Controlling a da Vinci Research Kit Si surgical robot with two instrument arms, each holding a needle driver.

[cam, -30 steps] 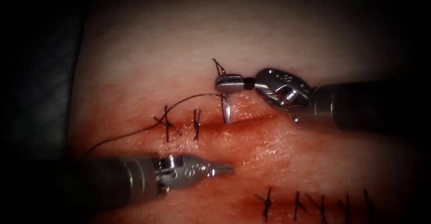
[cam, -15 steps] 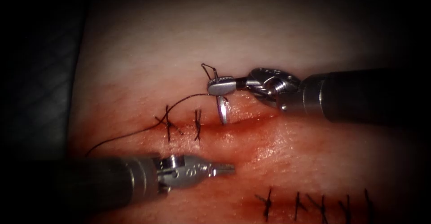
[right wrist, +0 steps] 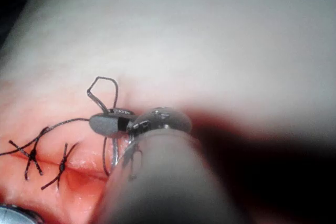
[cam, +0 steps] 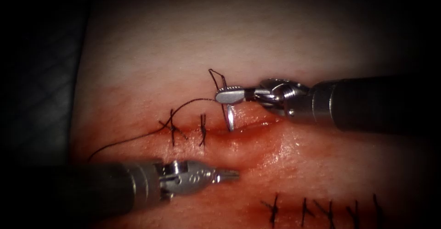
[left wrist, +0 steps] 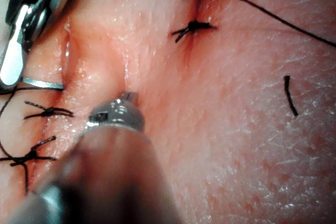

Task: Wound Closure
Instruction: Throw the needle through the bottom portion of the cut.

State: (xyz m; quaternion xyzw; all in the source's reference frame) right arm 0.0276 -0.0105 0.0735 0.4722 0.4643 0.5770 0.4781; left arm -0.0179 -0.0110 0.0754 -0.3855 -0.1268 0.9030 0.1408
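My right tool [cam: 228,95] comes in from the right, jaws shut on the curved needle [cam: 229,118] near its tail end. The needle hangs down from the jaws, and its tip meets the far lip of the cut [cam: 250,127] just right of two tied stitches [cam: 202,129]. I cannot tell how deep the tip sits. Dark thread [cam: 138,137] loops above the jaws and runs left across the stitches. The left tool [cam: 229,175] lies below the cut, jaws shut and holding nothing. In the left wrist view its tip [left wrist: 128,98] rests near the needle [left wrist: 44,83]. The right wrist view shows the right tool's jaws [right wrist: 107,121] on the needle [right wrist: 113,153].
A second row of tied stitches [cam: 274,208] runs along the tissue's near edge at lower right. Red fluid wets the tissue around the cut. A short cut end of thread [left wrist: 290,95] lies loose on the tissue.
The right tool has shifted slightly left and rolled its wrist, swinging the needle's tip lower onto the cut's far lip. The thread loop above its jaws has grown. The left tool has stayed put.
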